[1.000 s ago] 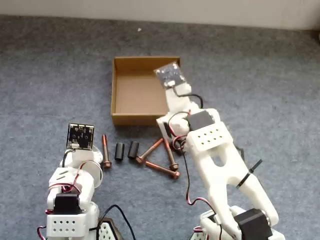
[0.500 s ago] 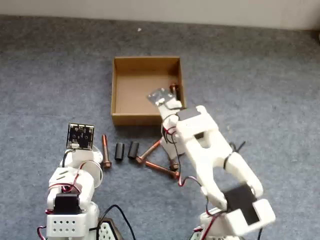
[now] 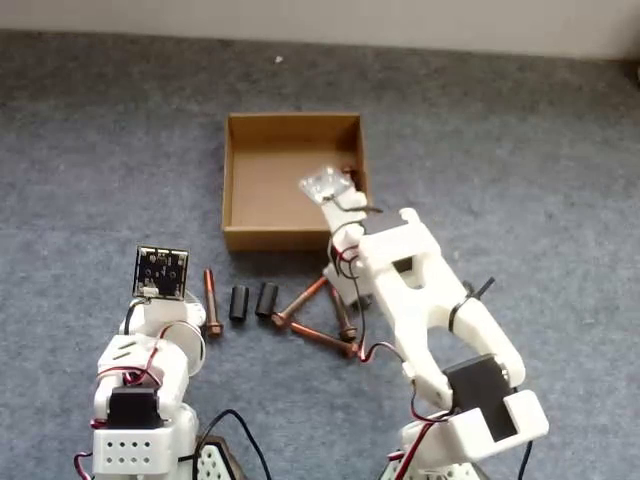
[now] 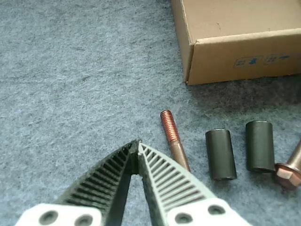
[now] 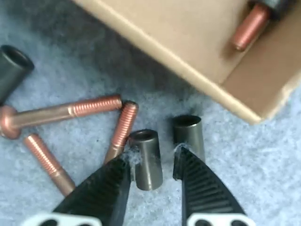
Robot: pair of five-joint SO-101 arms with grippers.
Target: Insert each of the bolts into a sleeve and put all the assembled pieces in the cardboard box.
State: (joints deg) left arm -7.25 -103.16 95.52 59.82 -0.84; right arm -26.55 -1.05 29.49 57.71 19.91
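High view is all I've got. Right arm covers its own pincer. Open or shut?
Observer: Open. The wrist view shows the right pincer with its fingers spread.
Operator: Anything between them?
Observer: A dark sleeve on the carpet sits between the fingers. A second sleeve is close beside it, nearer the cardboard box.
Operator: Left pincer?
Observer: Shut. The left pincer has its tips together over the carpet, beside a bolt.
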